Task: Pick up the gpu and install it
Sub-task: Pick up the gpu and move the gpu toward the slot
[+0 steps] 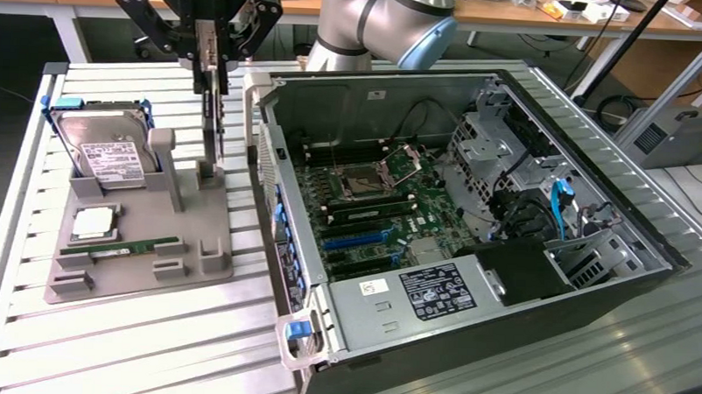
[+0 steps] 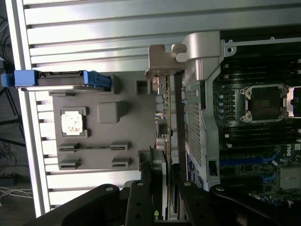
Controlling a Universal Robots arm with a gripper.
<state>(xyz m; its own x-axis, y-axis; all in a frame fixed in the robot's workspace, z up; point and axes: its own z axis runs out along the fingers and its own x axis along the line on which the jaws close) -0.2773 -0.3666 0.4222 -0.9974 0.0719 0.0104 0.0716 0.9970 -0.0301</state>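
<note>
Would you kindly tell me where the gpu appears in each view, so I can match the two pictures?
Exterior view: the gpu stands edge-on under the gripper, upper left, between the grey tray and the case.
Wrist view: the gpu runs edge-on out from the gripper, between the grey tray and the case.
Shared landmark: the CPU socket inside the case.

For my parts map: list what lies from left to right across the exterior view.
Boxy silver hard drive with white label → thin black and silver-grey gpu card held on edge in the jaws → square silver CPU socket → light blue cable.
</note>
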